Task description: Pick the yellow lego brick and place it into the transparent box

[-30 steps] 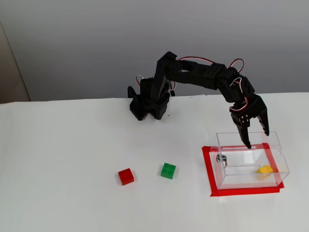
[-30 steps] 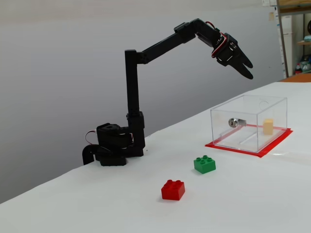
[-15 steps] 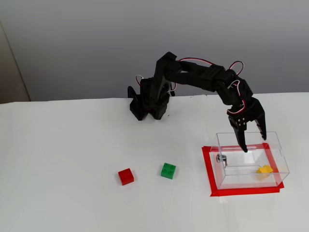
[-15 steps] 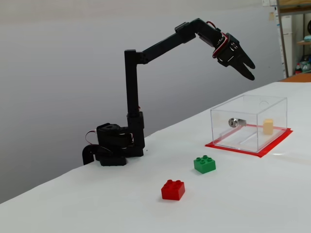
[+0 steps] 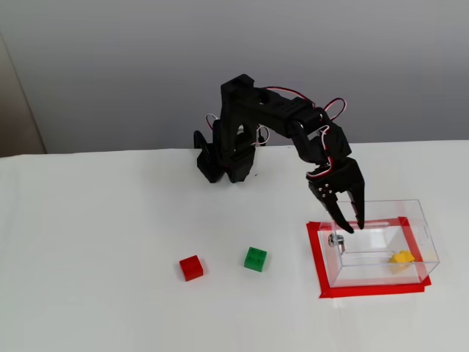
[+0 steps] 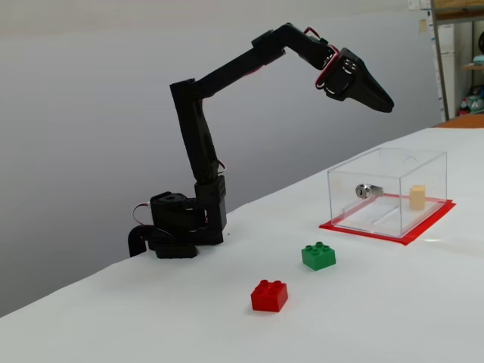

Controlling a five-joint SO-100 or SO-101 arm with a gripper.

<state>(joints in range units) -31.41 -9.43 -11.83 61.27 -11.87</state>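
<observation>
Fixed view from above: yellow lego brick (image 5: 401, 257) lying inside the transparent box (image 5: 421, 233), near its right end. Pincer (image 5: 350, 224) nearly shut and empty, poised above the box's left rim.

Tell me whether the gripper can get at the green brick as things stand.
Probably yes. The green brick sits alone on the bare table, apart from the red brick and the transparent box; the gripper hangs nearly shut but empty above the box.
</observation>
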